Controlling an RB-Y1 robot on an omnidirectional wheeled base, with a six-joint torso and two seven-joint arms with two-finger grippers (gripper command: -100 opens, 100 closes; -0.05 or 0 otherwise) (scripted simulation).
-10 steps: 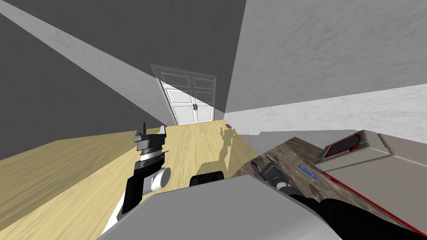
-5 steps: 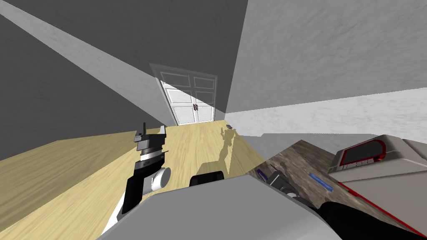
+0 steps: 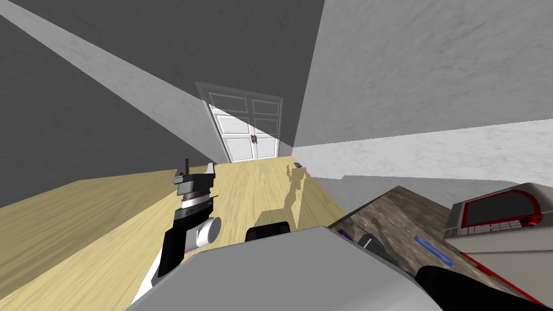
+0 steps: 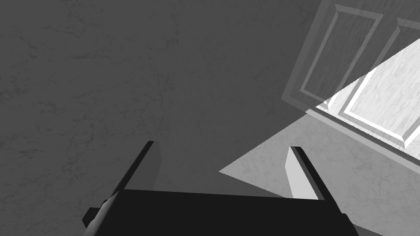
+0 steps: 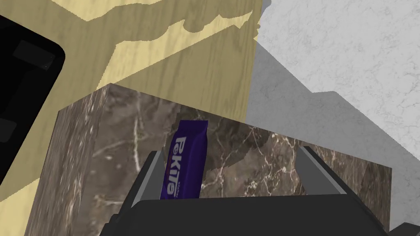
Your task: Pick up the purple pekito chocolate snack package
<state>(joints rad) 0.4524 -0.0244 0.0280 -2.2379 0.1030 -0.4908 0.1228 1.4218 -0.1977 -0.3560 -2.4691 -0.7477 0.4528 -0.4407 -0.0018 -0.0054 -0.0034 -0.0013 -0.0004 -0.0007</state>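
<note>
Right wrist view sets the purple package (image 5: 186,159) flat on the brown marbled tabletop (image 5: 102,135), between the spread fingers of the right gripper (image 5: 229,151) and near one blade: an approach step, I judge, needing centring and descent before closing, while the left gripper (image 4: 222,145) hangs open.

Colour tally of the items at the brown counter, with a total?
Purple: 1, snack pack
Blue: 1, stick
Grey with red trim: 1, appliance
Total: 3
</note>
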